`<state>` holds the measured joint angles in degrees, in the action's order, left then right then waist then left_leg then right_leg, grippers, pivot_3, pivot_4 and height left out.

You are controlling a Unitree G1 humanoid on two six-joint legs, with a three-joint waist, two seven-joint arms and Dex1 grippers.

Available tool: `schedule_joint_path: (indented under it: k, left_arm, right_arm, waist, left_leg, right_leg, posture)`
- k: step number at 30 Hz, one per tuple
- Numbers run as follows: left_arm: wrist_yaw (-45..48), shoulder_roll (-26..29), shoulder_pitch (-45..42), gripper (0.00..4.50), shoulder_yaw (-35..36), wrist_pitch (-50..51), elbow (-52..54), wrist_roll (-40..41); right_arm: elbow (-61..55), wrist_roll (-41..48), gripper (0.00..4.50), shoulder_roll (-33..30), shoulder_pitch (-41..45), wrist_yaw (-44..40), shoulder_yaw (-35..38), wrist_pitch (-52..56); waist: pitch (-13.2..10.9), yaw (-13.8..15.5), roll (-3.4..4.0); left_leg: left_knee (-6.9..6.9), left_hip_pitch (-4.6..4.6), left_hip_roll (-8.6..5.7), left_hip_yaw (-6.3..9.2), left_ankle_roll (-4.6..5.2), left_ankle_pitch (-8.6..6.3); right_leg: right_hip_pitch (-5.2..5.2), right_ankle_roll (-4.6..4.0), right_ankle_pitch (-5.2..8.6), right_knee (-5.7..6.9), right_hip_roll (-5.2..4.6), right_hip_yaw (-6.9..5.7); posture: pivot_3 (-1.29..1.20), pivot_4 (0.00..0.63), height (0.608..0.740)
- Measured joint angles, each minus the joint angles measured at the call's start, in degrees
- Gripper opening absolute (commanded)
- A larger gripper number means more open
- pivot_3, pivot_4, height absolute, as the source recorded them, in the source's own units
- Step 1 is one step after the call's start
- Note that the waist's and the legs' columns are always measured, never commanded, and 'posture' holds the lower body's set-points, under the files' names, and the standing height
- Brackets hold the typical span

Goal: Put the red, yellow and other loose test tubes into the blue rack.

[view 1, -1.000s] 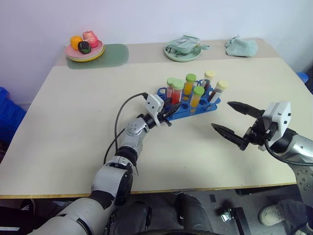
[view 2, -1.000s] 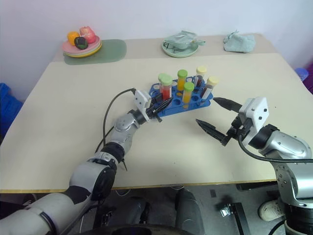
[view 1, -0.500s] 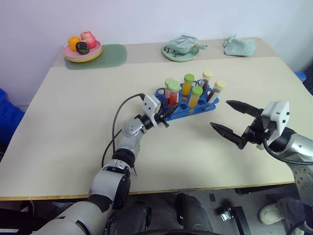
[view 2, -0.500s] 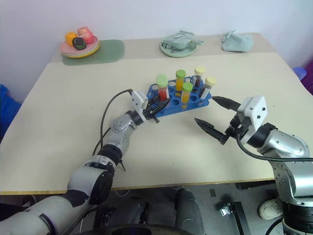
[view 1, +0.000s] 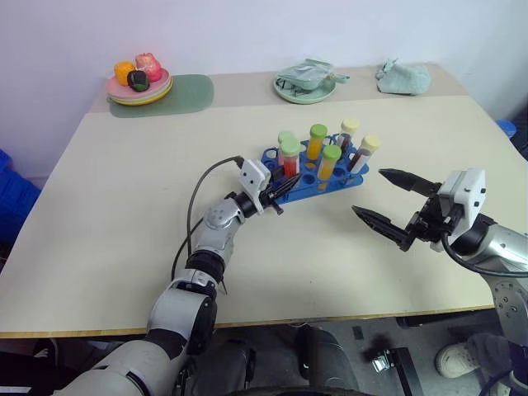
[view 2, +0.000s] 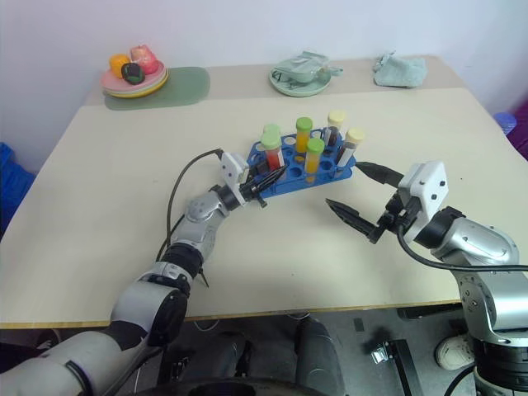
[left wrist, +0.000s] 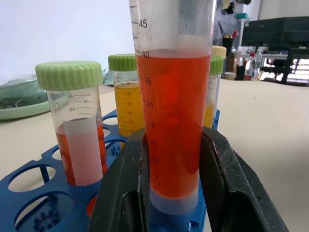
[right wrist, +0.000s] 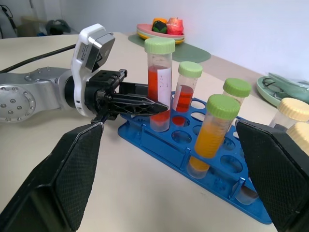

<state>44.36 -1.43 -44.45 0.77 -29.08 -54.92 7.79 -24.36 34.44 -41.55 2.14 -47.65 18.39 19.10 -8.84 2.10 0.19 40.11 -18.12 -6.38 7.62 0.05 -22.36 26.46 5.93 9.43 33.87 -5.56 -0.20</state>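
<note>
The blue rack [view 1: 312, 176] stands mid-table with several capped test tubes upright in it, holding red, orange and dark contents. My left gripper [view 1: 281, 188] is shut on a red test tube [left wrist: 171, 121] with a green cap [view 1: 290, 147]. That tube stands upright with its lower end above the rack's near left corner. The fingers [left wrist: 219, 183] press on both sides of it. My right gripper [view 1: 368, 191] hovers open to the right of the rack, pointing toward it, with nothing between its fingers.
A plate of toy fruit [view 1: 140, 81] sits on a green mat [view 1: 183, 89] at the back left. A green plate [view 1: 306, 84] and a teal cloth [view 1: 404, 78] lie along the back edge. Bare tabletop [view 1: 124, 214] surrounds the rack.
</note>
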Motion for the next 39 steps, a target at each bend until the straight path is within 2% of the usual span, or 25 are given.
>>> schedule_joint_path:
  k: [18, 24, 26, 33, 39]
  left_arm:
    - [-2.3, 2.0, -2.5, 0.81, -4.5, 7.8, 2.3, -4.8]
    - [-3.6, 2.0, -2.5, 3.71, -4.3, 8.5, 2.8, -4.8]
    - [-3.8, 2.0, -2.5, 4.49, -4.3, 8.5, 2.8, -4.7]
    - [-5.7, 2.0, -2.3, 4.49, -4.2, 7.6, 2.9, -4.6]
    - [-4.6, 2.5, -0.1, 4.49, -4.2, 10.1, 7.0, -3.6]
  right_arm:
    - [0.9, -0.6, 4.50, 0.6, 0.2, 0.0, -0.3, -0.7]
    - [1.0, -0.6, 4.50, 0.6, 0.3, 0.0, -0.4, -0.8]
    - [1.0, -0.6, 4.50, 0.6, 0.5, 0.0, -0.7, -0.8]
    - [1.1, -0.6, 4.50, 0.6, 0.6, -0.1, -1.3, -0.9]
    - [1.3, -0.6, 4.50, 0.6, 1.2, -0.1, -1.6, -0.9]
  waist:
    - [0.0, 0.2, 0.01]
    - [0.0, 0.2, 0.01]
    - [0.0, 0.2, 0.01]
    - [0.0, 0.2, 0.01]
    - [0.0, 0.2, 0.01]
  left_leg:
    - [0.03, 0.03, -0.03, 0.01, 0.00, 0.00]
    - [0.03, 0.03, -0.03, 0.01, 0.00, 0.00]
    - [0.03, 0.02, -0.03, 0.01, 0.00, 0.00]
    - [0.03, 0.02, -0.03, 0.01, 0.00, 0.00]
    - [0.02, 0.01, -0.03, 0.02, 0.00, 0.00]
  right_leg:
    - [-0.07, 0.00, 0.00, 0.01, -0.03, 0.00]
    - [-0.06, 0.00, 0.00, 0.00, -0.03, 0.00]
    - [-0.06, 0.00, 0.00, 0.00, -0.03, 0.00]
    - [-0.05, 0.00, 0.00, 0.00, -0.03, 0.00]
    - [-0.04, 0.00, 0.00, 0.00, -0.03, 0.00]
  posture:
    - [0.00, 0.150, 0.740]
    - [0.00, 0.150, 0.740]
    - [0.00, 0.150, 0.740]
    - [0.00, 0.150, 0.740]
    - [0.00, 0.150, 0.740]
